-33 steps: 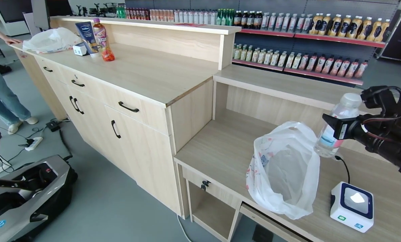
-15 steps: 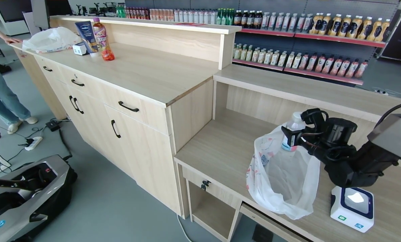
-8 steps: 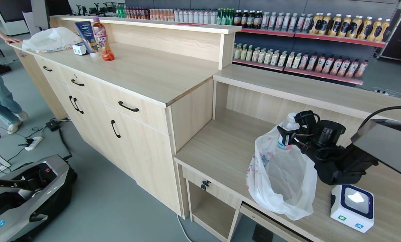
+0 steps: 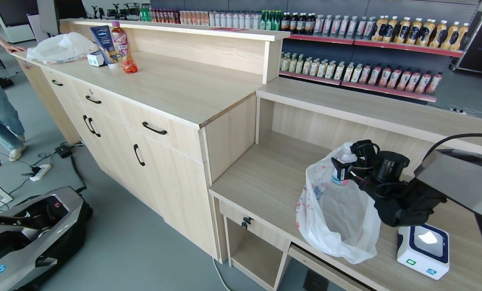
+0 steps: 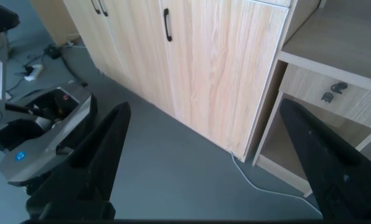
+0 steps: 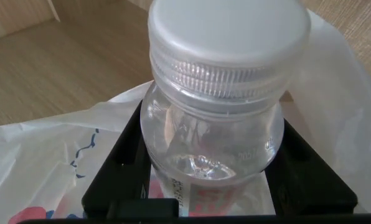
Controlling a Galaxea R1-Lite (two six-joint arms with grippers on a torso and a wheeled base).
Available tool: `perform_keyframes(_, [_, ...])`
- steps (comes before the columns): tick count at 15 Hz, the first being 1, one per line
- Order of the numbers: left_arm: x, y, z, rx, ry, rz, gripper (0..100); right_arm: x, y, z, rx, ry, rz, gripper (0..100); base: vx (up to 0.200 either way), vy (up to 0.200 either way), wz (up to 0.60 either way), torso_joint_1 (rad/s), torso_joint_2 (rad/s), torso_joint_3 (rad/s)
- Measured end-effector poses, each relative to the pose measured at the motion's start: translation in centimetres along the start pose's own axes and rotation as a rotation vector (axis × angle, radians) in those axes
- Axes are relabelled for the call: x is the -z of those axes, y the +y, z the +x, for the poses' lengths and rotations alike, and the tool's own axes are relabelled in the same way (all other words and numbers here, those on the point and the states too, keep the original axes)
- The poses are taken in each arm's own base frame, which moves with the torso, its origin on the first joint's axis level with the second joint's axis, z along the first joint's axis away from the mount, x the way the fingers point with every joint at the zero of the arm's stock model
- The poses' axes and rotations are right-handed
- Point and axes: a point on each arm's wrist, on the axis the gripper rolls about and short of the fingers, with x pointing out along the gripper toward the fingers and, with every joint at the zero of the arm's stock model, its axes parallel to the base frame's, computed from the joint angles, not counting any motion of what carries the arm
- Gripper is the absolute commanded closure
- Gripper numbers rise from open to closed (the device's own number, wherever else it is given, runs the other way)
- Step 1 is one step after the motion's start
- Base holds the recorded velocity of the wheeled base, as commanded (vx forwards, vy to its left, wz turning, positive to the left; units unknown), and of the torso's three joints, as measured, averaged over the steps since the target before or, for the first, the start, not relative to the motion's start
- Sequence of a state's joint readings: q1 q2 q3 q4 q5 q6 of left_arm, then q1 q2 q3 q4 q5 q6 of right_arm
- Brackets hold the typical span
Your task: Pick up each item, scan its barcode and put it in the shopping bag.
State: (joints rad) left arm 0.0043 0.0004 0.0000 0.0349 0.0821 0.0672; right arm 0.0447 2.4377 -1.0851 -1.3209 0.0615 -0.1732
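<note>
1 low counter (image 4: 265,182), bearing the shopping bag (image 4: 338,218), mouth gaping upward. Way off to the side: left gripper (image 5: 204,162), spread wide, gripping nothing. Over the far edge of the bag's mouth: right gripper (image 4: 343,171), clamped across the water bottle (image 4: 345,155) at the label. Held upright, long axis vertical, white cap (image 6: 229,31) on top, base visible inside the rim. Looks like a straight drop, slightly nearer, no tilt needed.

Glossy plastic is meeting matt wood grain.
The bottle (image 6: 213,149) is showing smooth clear plastic under a ribbed white cap (image 6: 229,37) (duller); the shopping bag (image 4: 338,218) is looking thin, crinkled, translucent; the counter (image 4: 265,178) is showing matt pale wood.
</note>
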Motion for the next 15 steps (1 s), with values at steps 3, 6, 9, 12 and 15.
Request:
perform_keyframes(3, [0.0,0.0,0.0,0.000,0.000,0.000,0,0.4,0.2,0.0,-0.006,0.018,-0.003,0,0.000,0.000,0.00,0.000,0.00,0.000])
perform_keyframes(6, [0.0,0.0,0.0,0.000,0.000,0.000,0,0.4,0.2,-0.1,-0.009,0.023,-0.002,0,0.000,0.000,0.00,0.000,0.00,0.000])
perform_keyframes(9, [0.0,0.0,0.0,0.000,0.000,0.000,0,-1.0,0.2,-0.7,-0.056,0.001,-0.001,0,0.000,0.000,0.00,0.000,0.00,0.000])
perform_keyframes(12, [0.0,0.0,0.0,0.000,0.000,0.000,0,-3.9,0.0,-3.2,-0.112,-0.015,-0.008,0,0.000,0.000,0.00,0.000,0.00,0.000])
perform_keyframes(15, [0.0,0.0,0.0,0.000,0.000,0.000,0,-6.9,-0.4,-7.9,-0.120,0.005,-0.046,0,0.000,0.000,0.00,0.000,0.00,0.000])
